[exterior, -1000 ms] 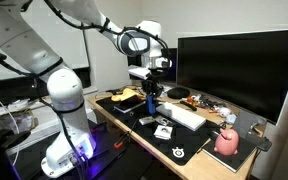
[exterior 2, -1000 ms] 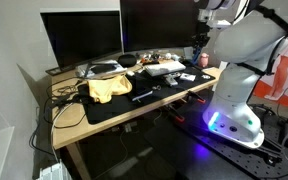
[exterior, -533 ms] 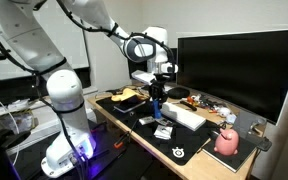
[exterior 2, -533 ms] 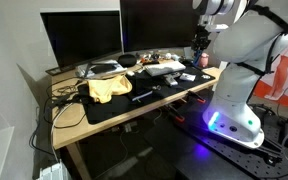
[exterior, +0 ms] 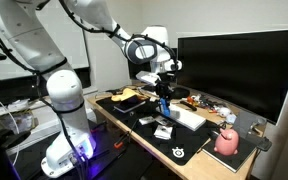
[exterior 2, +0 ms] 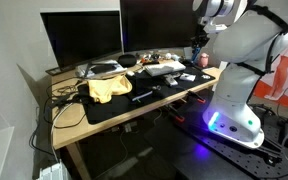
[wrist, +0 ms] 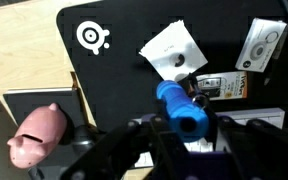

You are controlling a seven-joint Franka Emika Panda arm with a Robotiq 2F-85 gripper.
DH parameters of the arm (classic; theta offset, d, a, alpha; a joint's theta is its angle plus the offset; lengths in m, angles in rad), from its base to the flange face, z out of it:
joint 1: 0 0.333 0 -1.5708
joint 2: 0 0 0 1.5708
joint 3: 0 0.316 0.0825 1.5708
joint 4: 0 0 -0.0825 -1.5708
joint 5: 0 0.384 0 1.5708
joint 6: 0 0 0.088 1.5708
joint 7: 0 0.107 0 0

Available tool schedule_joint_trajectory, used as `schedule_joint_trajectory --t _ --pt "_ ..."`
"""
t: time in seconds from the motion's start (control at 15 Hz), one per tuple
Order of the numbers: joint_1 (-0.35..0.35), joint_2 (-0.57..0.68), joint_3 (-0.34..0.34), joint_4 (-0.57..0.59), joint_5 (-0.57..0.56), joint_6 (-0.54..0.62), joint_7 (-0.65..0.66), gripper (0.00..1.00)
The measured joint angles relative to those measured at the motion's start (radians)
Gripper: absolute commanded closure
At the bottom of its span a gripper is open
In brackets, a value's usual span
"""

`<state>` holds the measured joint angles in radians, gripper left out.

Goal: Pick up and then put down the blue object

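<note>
Hand (wrist: 184, 130) pinching blue object (wrist: 173, 99); now nearer white keyboard (exterior: 185, 117) than a second ago

We see a white arm (exterior: 59, 85) built of fat, rounded segments with smooth, glossy shells. In both exterior views its base (exterior 2: 224, 124) glows blue-violet near the floor. Dark seams mark the joints, and a black ring circles the wrist (exterior: 137, 46). The gripper (exterior: 165, 97) beyond it is dark under a pale housing. In the wrist view the fingers (wrist: 144, 145) show as blurred black bars.
</note>
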<state>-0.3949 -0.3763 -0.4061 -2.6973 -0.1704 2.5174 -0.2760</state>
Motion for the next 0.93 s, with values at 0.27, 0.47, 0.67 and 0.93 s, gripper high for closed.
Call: schedule_joint_trajectory --t 0.27,0.47,0.67,0.93 --pt "0.001 -0.029 -0.001 -0.002 0.002 0.102 -0.002 0.91" --pt "0.004 -0.066 -0.004 -0.011 0.007 0.185 -0.013 0.91" --pt "0.013 -0.106 -0.010 -0.021 0.014 0.247 -0.013 0.91" --pt "0.030 -0.171 -0.014 -0.042 0.036 0.326 -0.014 0.91"
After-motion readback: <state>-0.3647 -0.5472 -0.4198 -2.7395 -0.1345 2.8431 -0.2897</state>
